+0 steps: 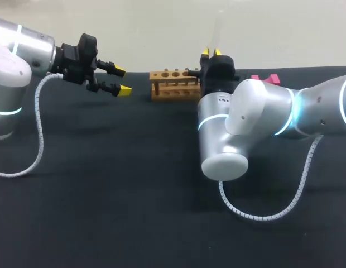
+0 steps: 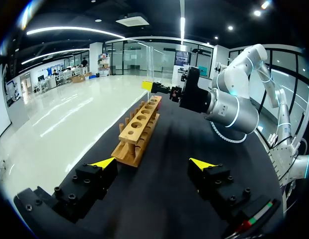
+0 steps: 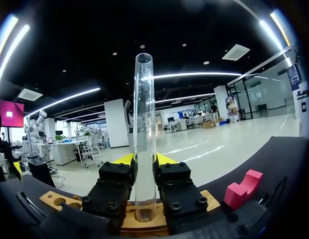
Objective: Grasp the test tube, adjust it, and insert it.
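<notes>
A clear test tube (image 3: 143,134) stands upright between the yellow-tipped fingers of my right gripper (image 3: 144,159), which is shut on its lower part. The tube's rounded end hangs right over the near end of the wooden rack (image 3: 60,200); I cannot tell if it is in a hole. In the head view the right gripper (image 1: 212,53) is at the right end of the rack (image 1: 174,84), with the tube (image 1: 217,30) faint above it. My left gripper (image 1: 114,80) is open and holds nothing, off the rack's left end. From the left wrist, that gripper (image 2: 152,163) faces the rack (image 2: 139,127) lengthwise.
A pink block (image 1: 268,79) lies on the black tabletop behind my right arm, and it also shows beside the gripper in the right wrist view (image 3: 242,188). The right arm's elbow (image 1: 229,139) and its coiled cable (image 1: 262,212) hang over the middle of the table.
</notes>
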